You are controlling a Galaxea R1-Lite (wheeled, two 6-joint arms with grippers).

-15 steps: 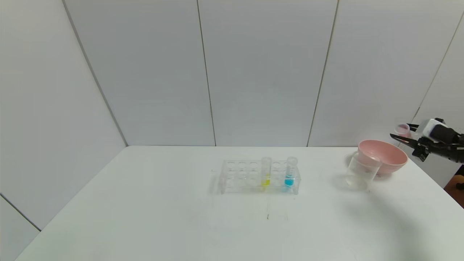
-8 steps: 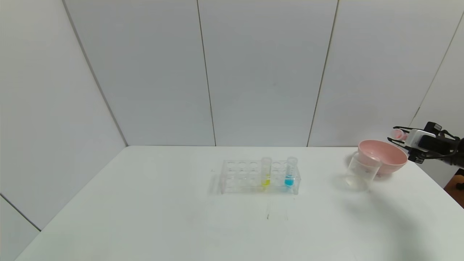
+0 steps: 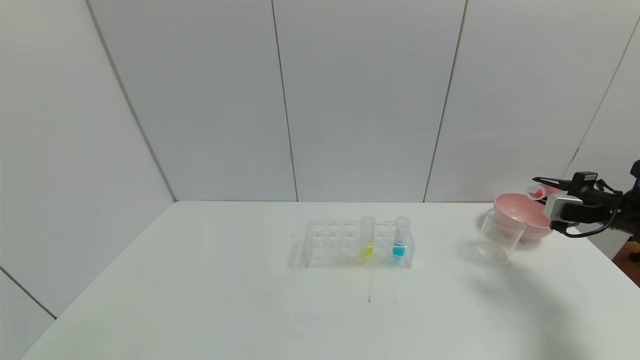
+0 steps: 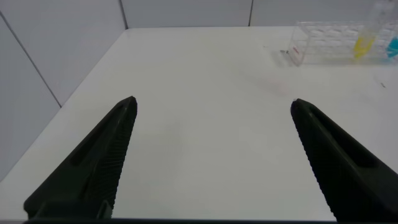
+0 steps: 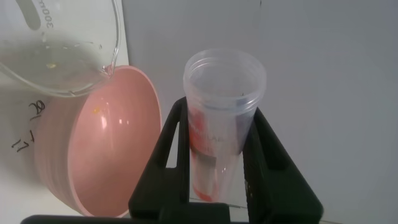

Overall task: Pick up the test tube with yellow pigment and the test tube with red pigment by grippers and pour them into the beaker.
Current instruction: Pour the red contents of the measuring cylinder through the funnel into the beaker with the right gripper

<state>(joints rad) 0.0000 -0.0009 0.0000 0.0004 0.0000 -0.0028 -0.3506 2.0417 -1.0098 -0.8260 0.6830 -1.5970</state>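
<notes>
The right gripper point(image 3: 542, 186) pinches the test tube with red pigment point(image 3: 539, 192), tipped nearly level above the pink bowl point(image 3: 520, 212), its mouth seemingly turned toward the beaker point(image 3: 497, 239) just beside the bowl. Well away from the bowl, the test tube with yellow pigment point(image 3: 367, 237) stands in the rack point(image 3: 325, 245). The left gripper point(image 4: 211, 155) hangs spread wide, apart from the rack.

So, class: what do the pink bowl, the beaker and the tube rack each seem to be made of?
Pink bowl: probably plastic, opaque with a soft sheen and smooth even colour. Beaker: clear glass or plastic, see-through with printed scale marks; the look leaves it open. Tube rack: likely clear acrylic, flat transparent plates with round holes.
</notes>
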